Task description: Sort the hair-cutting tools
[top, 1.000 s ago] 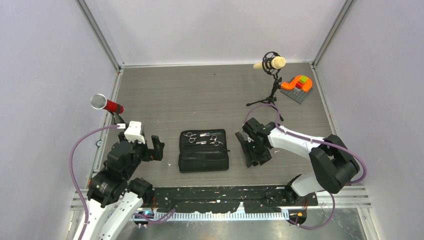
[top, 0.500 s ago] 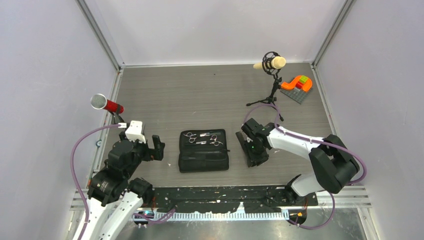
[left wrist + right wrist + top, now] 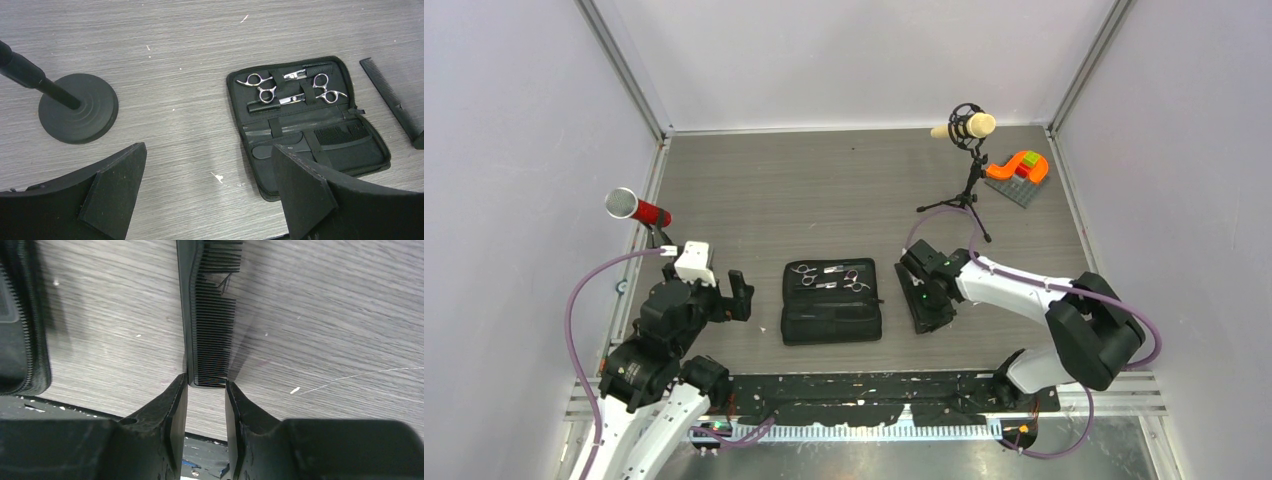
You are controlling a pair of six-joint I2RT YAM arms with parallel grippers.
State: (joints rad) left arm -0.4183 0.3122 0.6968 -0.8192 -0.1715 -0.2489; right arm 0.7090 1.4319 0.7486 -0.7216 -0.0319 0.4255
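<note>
At the surface's left edge, the left tool [image 3: 209,150] hangs above the surface with its jaws spread as wide as they go and nothing between them. Just beyond it, a red microphone [image 3: 636,209] stands on a round black base [image 3: 78,108].

Midway along the near edge, a black zippered case [image 3: 829,325] lies open and flat. Its far half holds both scissors under straps. The left scissors [image 3: 292,76] have their rings to the left, and the right scissors [image 3: 287,100] have theirs to the right. The stored comb [image 3: 345,134] sits in the near half.

The loose comb [image 3: 210,330] lies flat on the surface just right of the case and apart from it. The right tool [image 3: 206,382] is low over its near end, jaws narrowed to about the comb's width. One of the fingers [image 3: 172,405] sits against the spine side and the other against the teeth. Whether they are actually pinching it cannot be told.

Towards the far right corner, a beige microphone [image 3: 964,127] stands on a tripod. Some orange blocks on a grey plate [image 3: 1019,167] lie beside it.
</note>
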